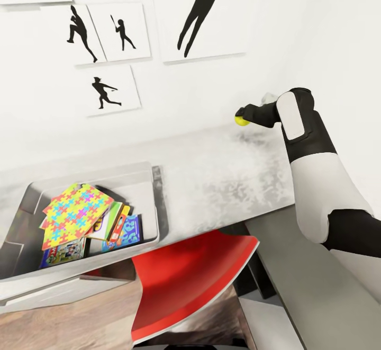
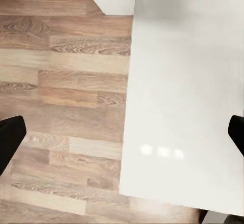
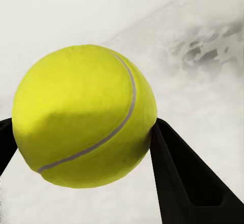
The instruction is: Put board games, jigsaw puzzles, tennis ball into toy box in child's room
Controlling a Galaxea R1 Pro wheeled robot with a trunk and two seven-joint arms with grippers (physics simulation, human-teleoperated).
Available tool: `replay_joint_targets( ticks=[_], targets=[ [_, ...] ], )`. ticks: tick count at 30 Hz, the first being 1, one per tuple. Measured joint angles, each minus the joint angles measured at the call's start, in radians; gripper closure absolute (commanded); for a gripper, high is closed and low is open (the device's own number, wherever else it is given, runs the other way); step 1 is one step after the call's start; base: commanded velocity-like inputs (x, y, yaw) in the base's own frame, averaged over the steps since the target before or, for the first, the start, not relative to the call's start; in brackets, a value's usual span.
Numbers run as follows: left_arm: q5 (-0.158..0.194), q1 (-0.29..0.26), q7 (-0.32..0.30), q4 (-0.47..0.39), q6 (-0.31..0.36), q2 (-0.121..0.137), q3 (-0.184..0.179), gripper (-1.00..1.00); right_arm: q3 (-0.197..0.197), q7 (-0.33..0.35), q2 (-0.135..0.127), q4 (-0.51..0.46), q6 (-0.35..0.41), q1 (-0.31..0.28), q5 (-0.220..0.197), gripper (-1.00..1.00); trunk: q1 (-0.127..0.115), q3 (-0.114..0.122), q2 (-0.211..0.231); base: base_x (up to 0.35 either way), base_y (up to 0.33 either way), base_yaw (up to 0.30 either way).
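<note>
R claw (image 1: 244, 117) sits at approx 2 o'clock in the head view, reaching toward the back wall (image 1: 211, 91) over the bench (image 1: 222, 175). It's clamped on the tennis ball (image 1: 242, 121); in the R wrist view the ball (image 3: 84, 115) is pinched between the two dark fingers (image 3: 183, 178), one each side, touching the felt, w/ the mottled grey-white bench top behind it. Whether the ball is lifted off the bench or resting on it: can't tell.

Toy box (image 1: 151, 202) is at approx 8 o'clock in the head view, on the bench near its front edge, well apart from the ball. Inside it: the jigsaw puzzles (image 1: 76, 212) lie on top, tilted, overlapping each other, so where one ends and the other begins is hard to make out. Under and beside them are the board games: a blue one (image 1: 127, 231) toward the box's 4 o'clock corner, a green-edged one (image 1: 112, 220) standing on edge next to it, and another colourful box (image 1: 66, 250) poking out at the puzzles' 6 o'clock side; lettering too small to read.

A red chair (image 1: 185, 281) sits at 6 o'clock, partly tucked under the bench. Silhouette posters (image 1: 108, 91) hang on the wall at 11 o'clock.

L claw (image 2: 122, 137): in the L wrist view its dark fingertips (image 2: 10, 137) stand far apart at opposite edges, spread wide, nothing between them, over wood floor (image 2: 61, 97) and a white panel (image 2: 183, 92).
</note>
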Motion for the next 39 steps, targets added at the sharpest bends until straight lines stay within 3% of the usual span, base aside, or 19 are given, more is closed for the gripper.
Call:
replay_joint_targets(
  ticks=[3, 6, 7, 11, 13, 17, 24, 31, 39],
  targets=[
    [0.001, -0.002, 0.038, 0.136, -0.088, -0.058, -0.007, -1.00, 0.000, 0.000, 0.000, 0.000, 0.000, 0.000, 0.000, 1.00, 0.000, 0.005, 0.000, 0.000, 0.000, 0.000],
    [0.001, -0.003, 0.053, 0.291, -0.192, -0.142, -0.009, -1.00, 0.000, 0.001, 0.000, 0.000, 0.000, 0.000, 0.000, 1.00, 0.000, 0.010, 0.000, 0.000, 0.000, 0.000],
    [0.002, -0.003, 0.048, 0.335, -0.227, -0.182, -0.007, -1.00, 0.000, 0.001, 0.000, 0.000, 0.000, 0.000, 0.000, 1.00, 0.000, 0.012, 0.000, 0.000, 0.000, 0.000],
    [-0.001, -0.003, 0.038, 0.377, -0.264, -0.258, -0.007, -1.00, 0.000, 0.001, 0.001, 0.000, 0.001, 0.000, -0.001, 1.00, 0.000, 0.018, 0.000, -0.020, 0.000, 0.000],
    [-0.003, -0.003, 0.042, 0.382, -0.268, -0.274, -0.008, -1.00, 0.000, 0.001, 0.003, 0.000, 0.001, 0.000, -0.001, 1.00, 0.000, 0.022, 0.000, -0.172, 0.000, 0.000],
    [-0.009, 0.005, 0.045, 0.386, -0.277, -0.288, -0.010, -1.00, -0.001, 0.001, 0.007, 0.000, 0.001, 0.000, -0.001, 1.00, 0.000, 0.028, 0.000, -0.230, 0.000, 0.000],
    [-0.015, 0.016, 0.036, 0.457, -0.401, -0.281, -0.010, -1.00, -0.001, 0.001, 0.009, -0.004, 0.003, 0.000, -0.002, 1.00, 0.000, 0.040, 0.000, -0.075, -0.004, 0.000],
    [-0.017, 0.065, 0.036, 0.463, -0.416, -0.288, -0.010, -1.00, 0.000, 0.001, 0.013, -0.044, 0.022, 0.000, -0.002, 1.00, 0.000, 0.052, 0.000, -0.213, -0.124, 0.000],
    [-0.017, 0.075, 0.036, 0.463, -0.418, -0.291, -0.010, -1.00, 0.000, 0.001, 0.033, -0.051, 0.026, 0.008, -0.002, 1.00, 0.000, 0.065, 0.000, -0.169, 0.057, 0.020]
  ],
)
